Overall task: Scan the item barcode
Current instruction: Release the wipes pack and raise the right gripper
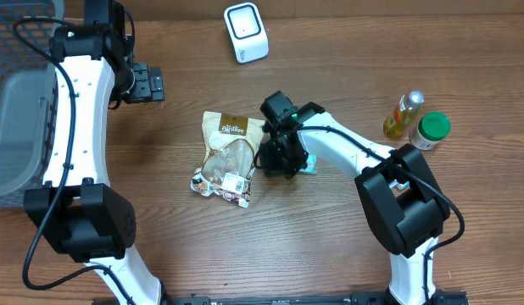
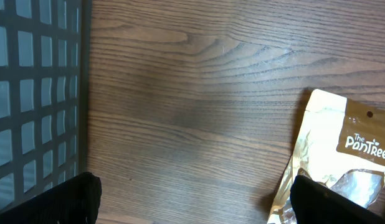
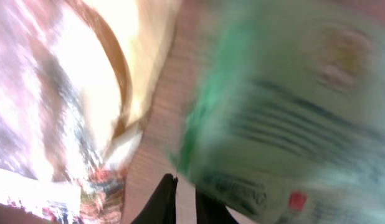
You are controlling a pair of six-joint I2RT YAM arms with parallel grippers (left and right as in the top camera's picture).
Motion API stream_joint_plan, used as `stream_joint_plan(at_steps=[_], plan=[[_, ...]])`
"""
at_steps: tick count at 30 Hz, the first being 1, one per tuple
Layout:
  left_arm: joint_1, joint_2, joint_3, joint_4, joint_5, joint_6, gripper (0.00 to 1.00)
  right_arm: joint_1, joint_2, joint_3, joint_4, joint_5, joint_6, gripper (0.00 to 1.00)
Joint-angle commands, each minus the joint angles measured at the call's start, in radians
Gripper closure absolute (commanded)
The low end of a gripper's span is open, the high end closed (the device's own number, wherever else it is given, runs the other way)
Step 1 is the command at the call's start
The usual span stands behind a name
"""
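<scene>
Green packet (image 1: 308, 166) lies near the desk centre, just beside the snack pouch (image 1: 228, 157), largely under the right end effector (image 1: 277, 159). That end effector is closed; the blurred wrist view does not show whether it pinches the packet. Left end effector (image 1: 152, 83) hangs fully open near the basket (image 1: 16, 93), holding nothing. Judged step: acquiring the packet. Next: a confirmed grip, then presenting the barcode to the scanner (image 1: 246, 32) at the far edge.
</scene>
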Motion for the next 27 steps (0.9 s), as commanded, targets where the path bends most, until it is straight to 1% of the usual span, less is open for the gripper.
stream_joint_plan(at_steps=[1,2,3,5,7,10,13,20,23,27], plan=[[-0.007,-0.003,0.016,0.002,-0.005,0.011,0.00,-0.029,-0.004,0.002,0.078,0.108,-0.006,0.90],[-0.007,-0.003,0.016,0.002,-0.005,0.011,0.01,-0.047,-0.004,0.004,0.131,0.134,-0.006,0.89],[-0.007,-0.003,0.016,0.002,-0.005,0.011,0.00,-0.056,-0.004,0.011,0.146,0.126,0.000,0.89],[-0.007,-0.003,0.016,0.002,-0.005,0.011,0.00,-0.078,-0.005,0.051,0.137,0.075,0.015,0.88],[-0.007,-0.003,0.016,0.002,-0.005,0.011,0.00,-0.097,-0.010,0.103,0.082,0.037,0.011,0.87],[-0.007,-0.003,0.016,0.002,-0.005,0.011,0.00,-0.135,-0.026,0.190,-0.034,0.039,0.001,0.86],[-0.007,-0.003,0.016,0.002,-0.005,0.011,0.00,-0.175,-0.042,0.233,-0.128,0.057,-0.015,0.83],[-0.007,-0.003,0.016,0.002,-0.005,0.011,0.01,-0.245,-0.043,0.206,-0.299,0.104,-0.014,0.83],[-0.007,-0.003,0.016,0.002,-0.005,0.011,0.00,-0.249,-0.042,0.174,-0.330,0.151,-0.013,0.83],[-0.007,-0.003,0.016,0.002,-0.005,0.011,0.01,-0.243,-0.042,0.113,-0.332,0.153,0.010,0.83]])
